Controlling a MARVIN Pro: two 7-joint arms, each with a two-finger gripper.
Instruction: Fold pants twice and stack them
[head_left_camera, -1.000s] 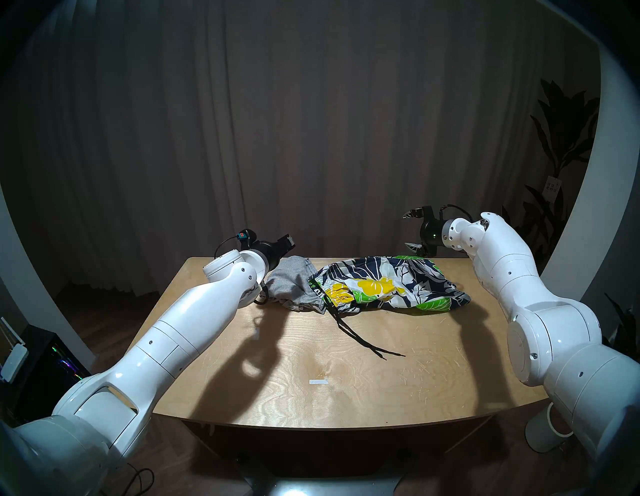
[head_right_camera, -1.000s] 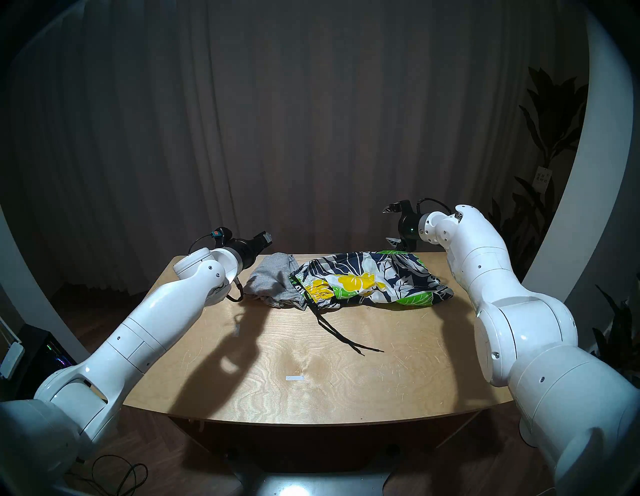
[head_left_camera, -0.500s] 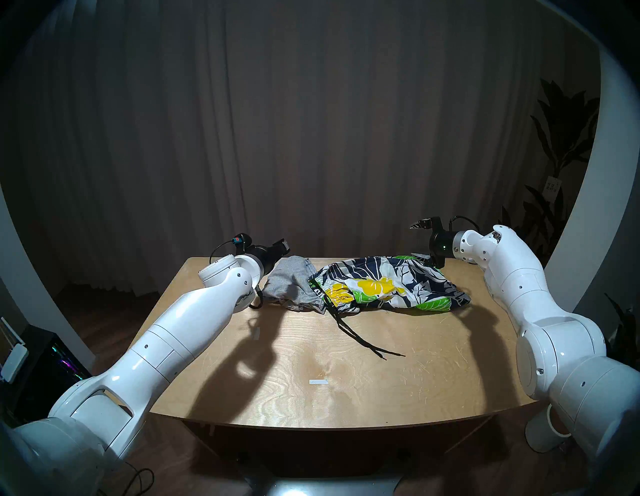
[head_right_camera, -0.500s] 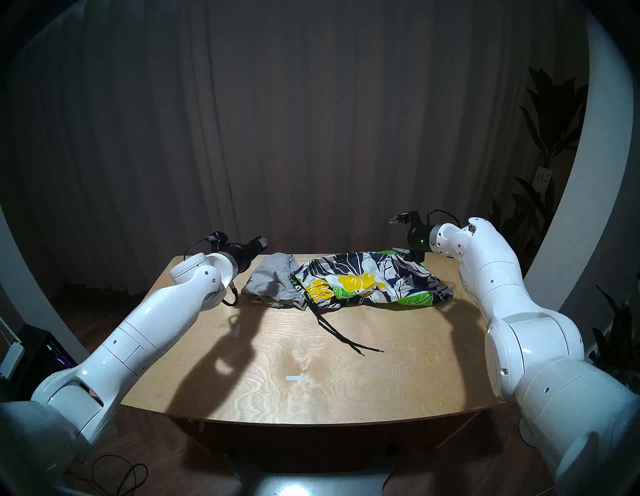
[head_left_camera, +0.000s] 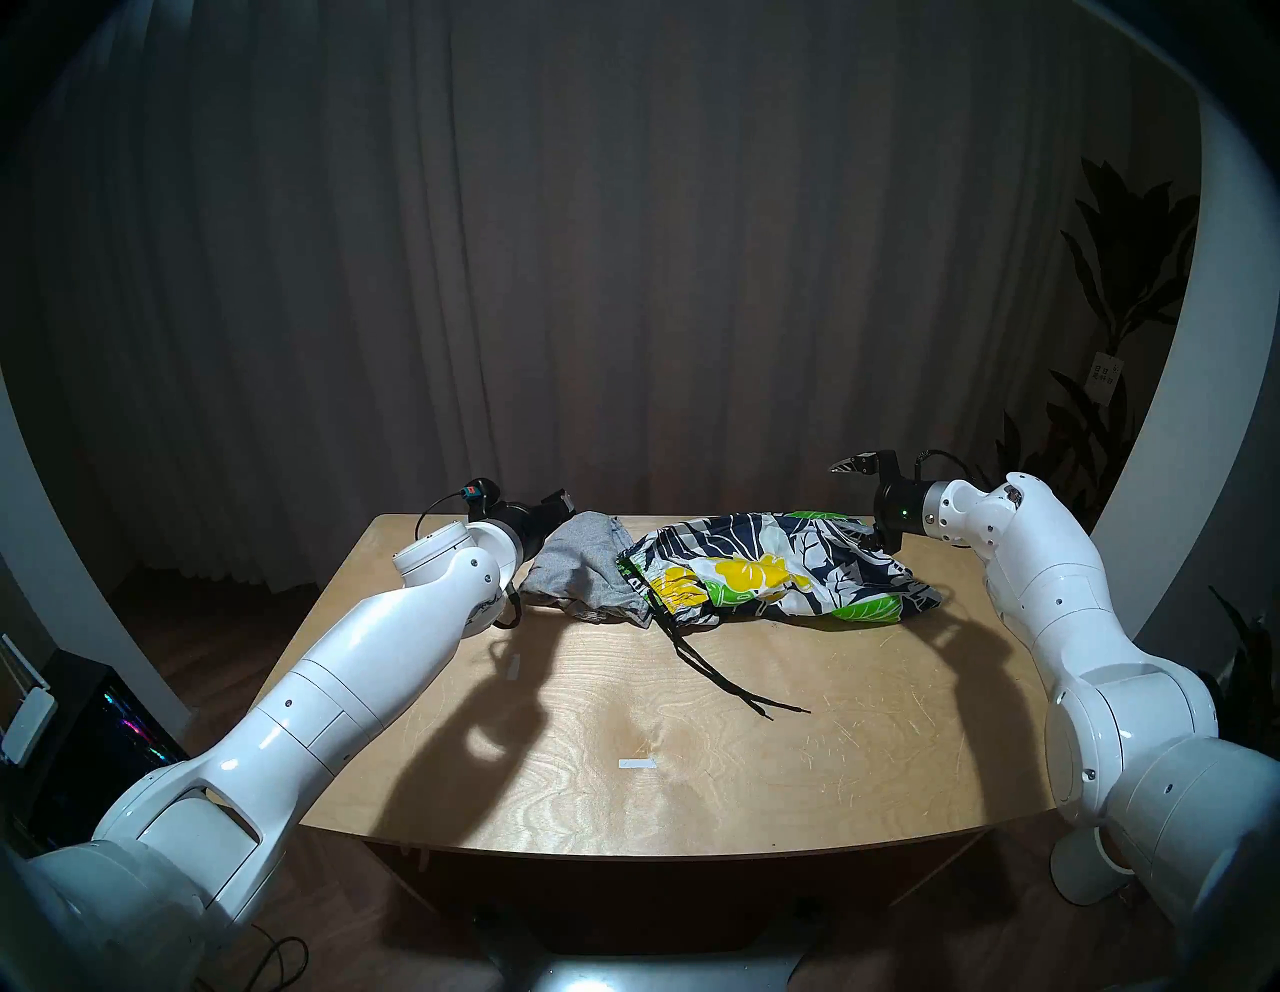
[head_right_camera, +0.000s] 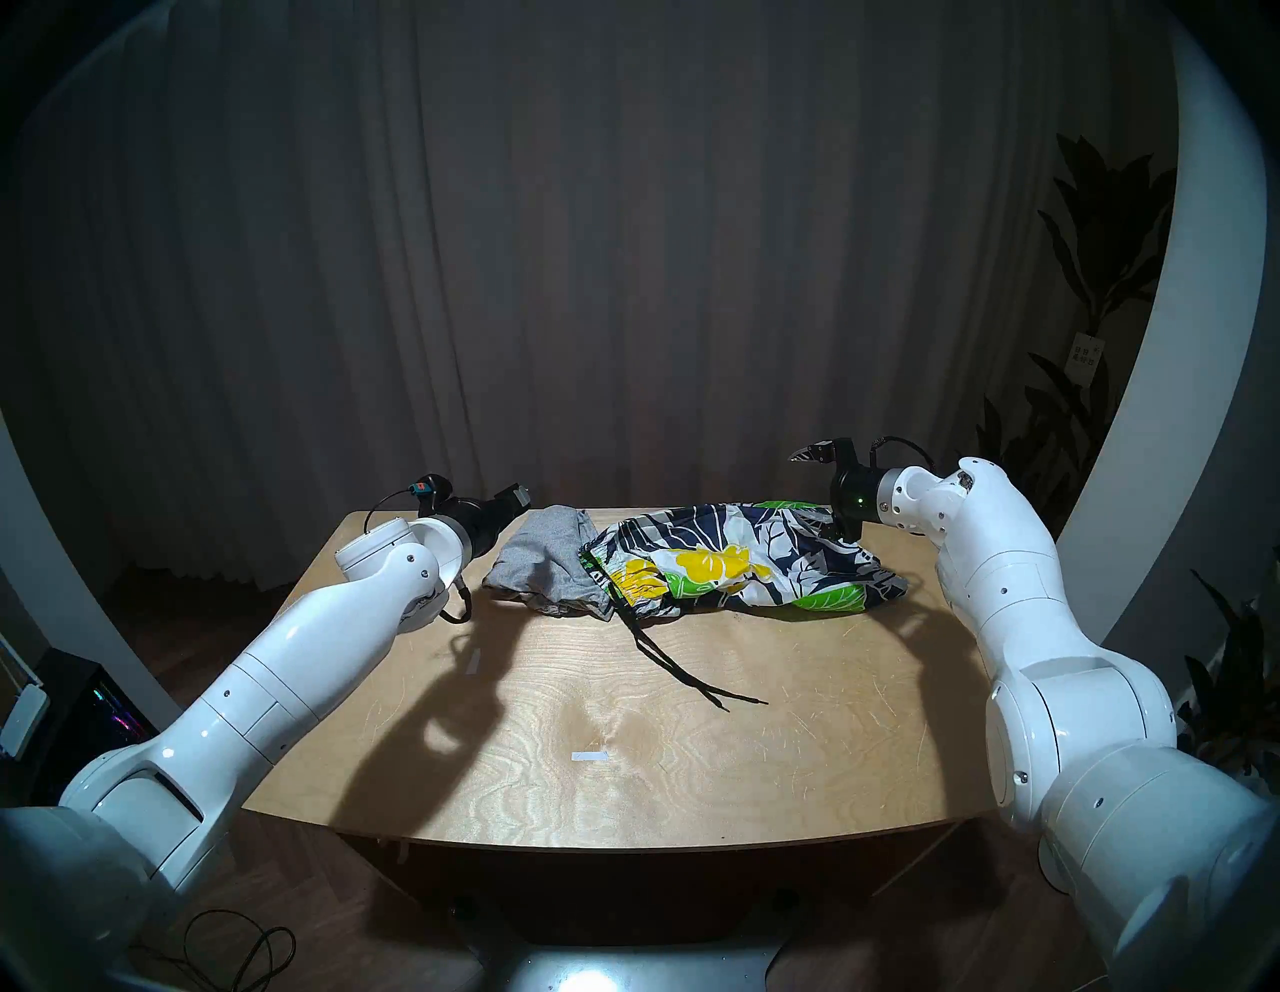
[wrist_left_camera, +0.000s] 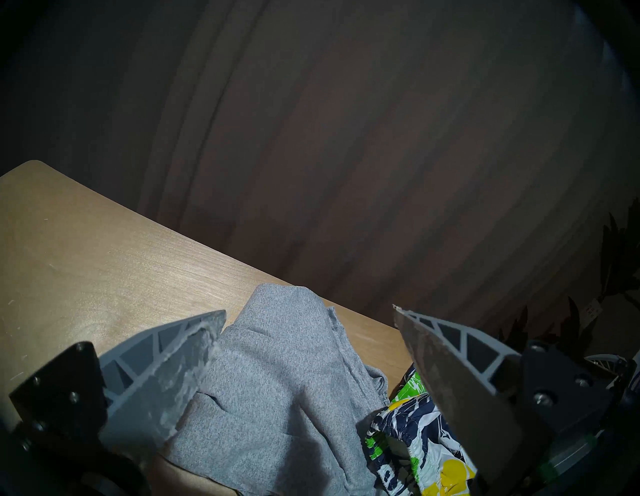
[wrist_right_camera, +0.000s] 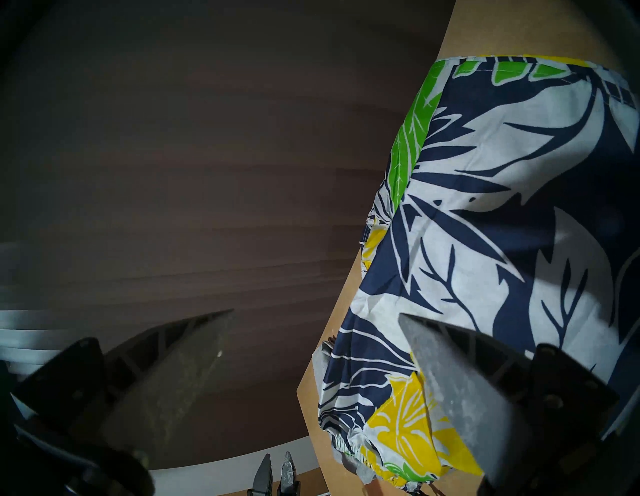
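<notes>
The near half of the tabletop is bare except for a small white mark. Farther in, the black drawstring trails toward the near side from the floral shorts, which lie crumpled at far centre-right and overlap the grey shorts bunched at far left. Neither pair is folded or stacked. The left end effector is spread wide and empty, poised over the grey shorts without visible contact. The right end effector, also wide and empty, has dropped and drawn back rightward over the last second; its lower finger now sits at the far right corner of the floral shorts. Judgement: both arms are positioning for a first grasp.
</notes>
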